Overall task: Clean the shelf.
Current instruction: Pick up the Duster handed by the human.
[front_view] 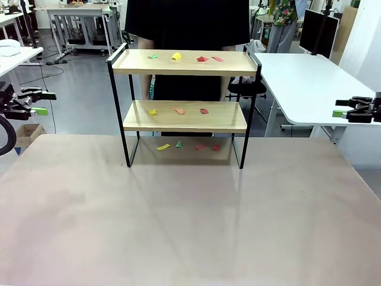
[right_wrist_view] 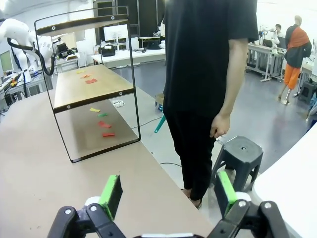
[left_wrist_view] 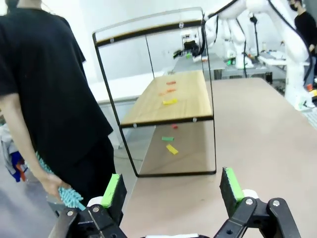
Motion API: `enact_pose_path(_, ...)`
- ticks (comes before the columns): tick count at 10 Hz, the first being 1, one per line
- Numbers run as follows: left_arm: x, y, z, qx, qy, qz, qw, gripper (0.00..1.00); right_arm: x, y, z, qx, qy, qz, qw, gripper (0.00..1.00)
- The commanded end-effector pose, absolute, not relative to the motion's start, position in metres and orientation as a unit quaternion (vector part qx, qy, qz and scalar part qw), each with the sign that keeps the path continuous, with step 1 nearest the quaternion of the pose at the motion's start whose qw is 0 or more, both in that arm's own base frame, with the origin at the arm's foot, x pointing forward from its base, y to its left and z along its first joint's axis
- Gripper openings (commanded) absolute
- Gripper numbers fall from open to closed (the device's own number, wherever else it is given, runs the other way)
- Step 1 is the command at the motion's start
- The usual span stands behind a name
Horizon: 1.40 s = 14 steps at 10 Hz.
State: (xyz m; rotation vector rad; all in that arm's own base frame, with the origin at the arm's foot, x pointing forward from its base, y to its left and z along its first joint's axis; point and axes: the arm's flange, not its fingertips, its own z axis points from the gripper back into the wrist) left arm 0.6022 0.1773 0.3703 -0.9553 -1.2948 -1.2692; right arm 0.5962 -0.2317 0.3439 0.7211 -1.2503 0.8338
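At the far middle of the table (front_view: 190, 226) stands the shelf (front_view: 229, 117), upright and square to the robot, and every place here is given from it. Small coloured scraps (front_view: 202, 59) lie on its top board, more on its lower board, and more on the tabletop between its legs. The left gripper (front_view: 43, 103) hangs well off to the shelf's left and the right gripper (front_view: 340, 108) well off to its right. Both have their jaws spread wide and hold nothing.

Cleaning looks not yet begun. The top board is probably best cleared first, so that anything knocked off lands where it can be gathered later. For the lower board, a gripper would have to come in flat from the open front, below the top board and between the black uprights. The frame looks light, so a bump could shove it. Thin flat scraps will likely be easier to slide to an edge than to pinch.

Behind the shelf stands a person (front_view: 187, 24), cut off by the frame's edge. In the left wrist view the person's hand (left_wrist_view: 51, 184) holds something teal and tufted (left_wrist_view: 72, 197), perhaps a duster, but the gripper partly covers it. The scraps' material cannot be told. From both wrists the top board appears edge-on, its surface hidden.
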Motion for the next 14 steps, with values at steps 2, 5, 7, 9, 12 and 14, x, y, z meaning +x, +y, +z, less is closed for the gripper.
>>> enact_pose_path(2,0.6017,0.1806,0.3787,-0.408,-0.560,-0.527,0.492,1.00,0.6003,-0.2323,0.3468,0.320,-0.580,0.369,0.653,1.00)
enact_pose_path(5,0.6019,0.1781,0.3839,-0.414,-0.557,-0.521,0.496,1.00,0.5964,-0.2324,0.3458,0.322,-0.561,0.367,0.668,1.00)
enact_pose_path(7,0.5999,0.1790,0.3783,-0.409,-0.552,-0.526,0.502,1.00,0.5964,-0.2324,0.3458,0.322,-0.561,0.367,0.668,1.00)
enact_pose_path(9,0.5999,0.1790,0.3783,-0.409,-0.552,-0.526,0.502,1.00,0.5964,-0.2324,0.3458,0.322,-0.561,0.367,0.668,1.00)
enact_pose_path(12,0.5999,0.1790,0.3783,-0.409,-0.552,-0.526,0.502,1.00,0.5964,-0.2324,0.3458,0.322,-0.561,0.367,0.668,1.00)
enact_pose_path(14,0.5999,0.1790,0.3783,-0.409,-0.552,-0.526,0.502,1.00,0.5964,-0.2324,0.3458,0.322,-0.561,0.367,0.668,1.00)
